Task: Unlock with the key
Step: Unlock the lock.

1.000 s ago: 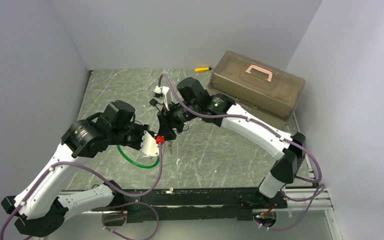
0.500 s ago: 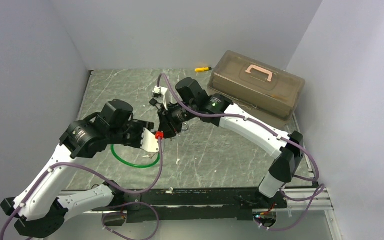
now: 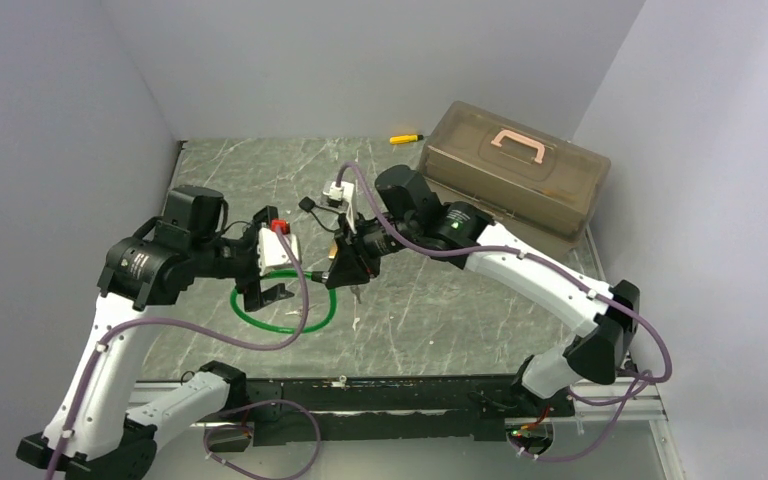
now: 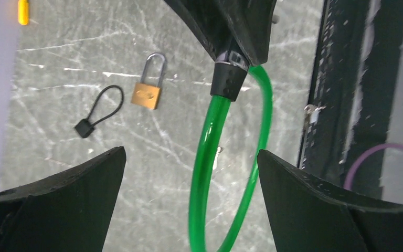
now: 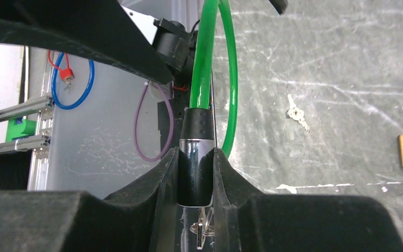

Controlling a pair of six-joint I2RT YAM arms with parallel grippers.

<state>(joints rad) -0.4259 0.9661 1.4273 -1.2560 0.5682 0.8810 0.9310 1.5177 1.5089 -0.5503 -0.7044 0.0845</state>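
Note:
My right gripper (image 5: 195, 157) is shut on the black-and-chrome barrel (image 5: 195, 173) of a green cable lock (image 3: 260, 322). The right gripper (image 3: 345, 272) holds it above the table's middle. A small silvery key (image 5: 202, 231) on a ring hangs from the barrel's end, between the right fingers. Another tiny silvery key (image 5: 296, 115) lies on the table. My left gripper (image 4: 191, 152) is wide open with only the green loop (image 4: 207, 157) below it. It (image 3: 265, 262) is just left of the barrel (image 4: 230, 79) and apart from it.
A small brass padlock (image 4: 148, 89) and a black cord loop with a block (image 4: 97, 110) lie on the marbled table. A yellow-and-black tool (image 3: 405, 138) lies at the back. A brown toolbox (image 3: 515, 175) stands at the back right. Grey walls close in three sides.
My left gripper has opened. The right gripper has closed on the lock's barrel and carried it a little toward the near right.

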